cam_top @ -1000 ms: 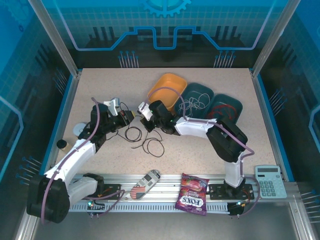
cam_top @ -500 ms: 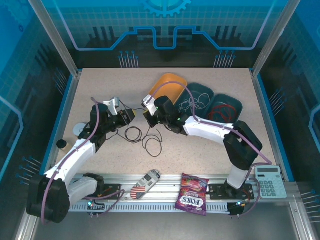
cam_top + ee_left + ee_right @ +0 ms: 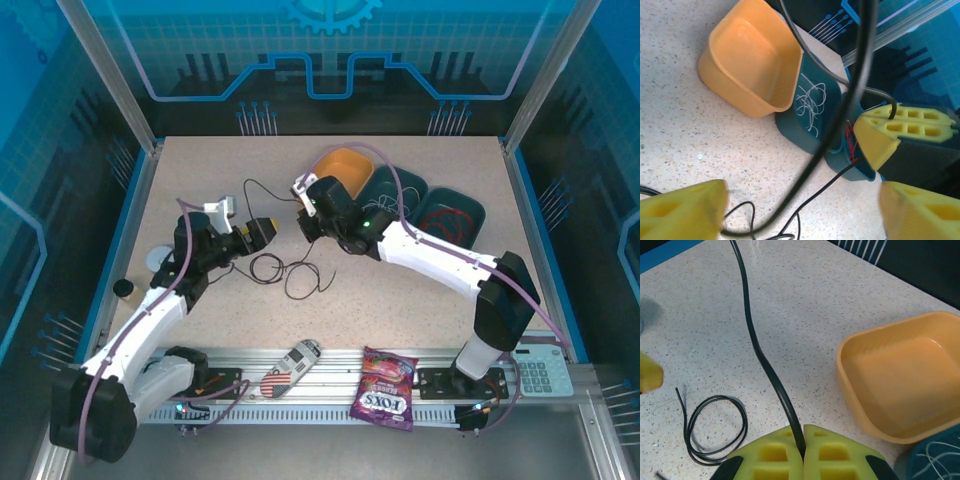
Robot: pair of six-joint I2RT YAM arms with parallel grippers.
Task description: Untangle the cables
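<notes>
The black cable (image 3: 760, 350) rises from a loose coil (image 3: 268, 266) on the table to my right gripper (image 3: 803, 452), which is shut on it and holds it above the table (image 3: 302, 206). My left gripper (image 3: 265, 230) stands open just left of that cable, and its yellow fingers (image 3: 682, 210) are wide apart with the cable (image 3: 840, 115) hanging loose between them. The white cable (image 3: 388, 204) lies in a teal bin. The red cable (image 3: 448, 222) lies in the teal bin next to it. An empty orange bin (image 3: 345, 168) stands beside them.
Near the front rail lie a remote (image 3: 292, 367), a candy bag (image 3: 385, 390) and a calculator (image 3: 540, 362). A tape roll (image 3: 160, 260) and a small black cap (image 3: 123, 288) sit at the left edge of the table.
My left gripper has opened and let go of the black cable. The right gripper has moved back and to the right, lifting the cable and drawing it longer.
</notes>
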